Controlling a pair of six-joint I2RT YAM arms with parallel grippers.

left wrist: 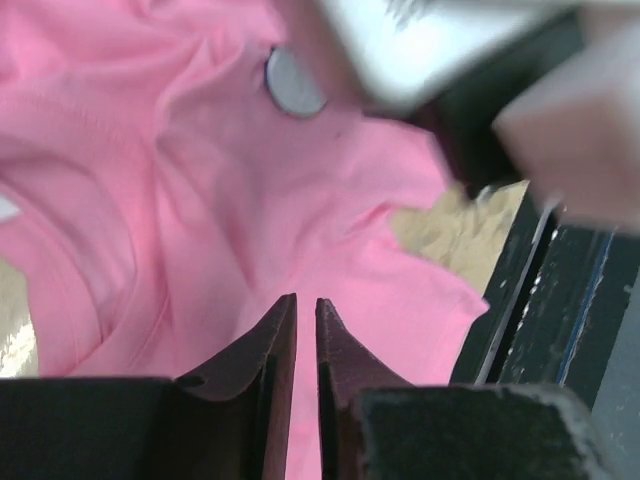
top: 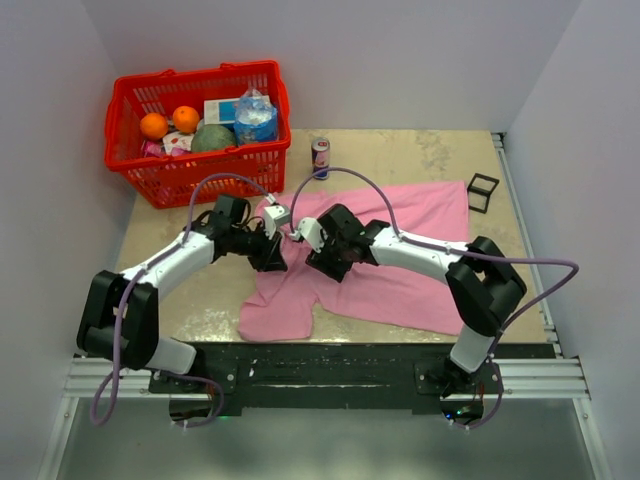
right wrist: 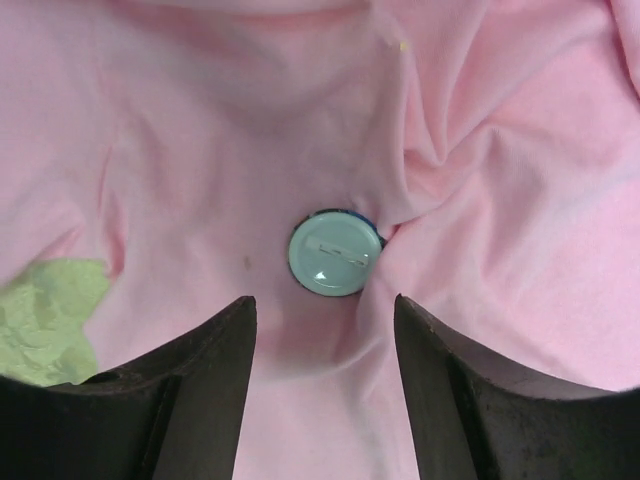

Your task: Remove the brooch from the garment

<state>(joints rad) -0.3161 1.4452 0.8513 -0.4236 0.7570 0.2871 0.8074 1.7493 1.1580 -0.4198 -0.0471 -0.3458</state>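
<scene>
Brooch: small round whitish-silver disc brooch (right wrist: 335,252), pinned flat on large wrinkled pink cloth shirt (right wrist: 200,150), where folds converge.
Right gripper (right wrist: 325,310): jaws well apart above the shirt, brooch just beyond the tips, centred between them.
Left gripper (left wrist: 308,305): jaws nearly together, above the shirt near the brooch.
Shirt: spread over speckled tan table (top: 420,150), near red plastic basket (top: 165,182).

The wrinkled cloth garment (top: 390,295) is plain pink. The small round brooch (right wrist: 335,253) is pale silvery-white (dark bluish at its rim). The lattice plastic basket (top: 175,185) is red, the worktop (top: 420,150) mottled beige.
</scene>
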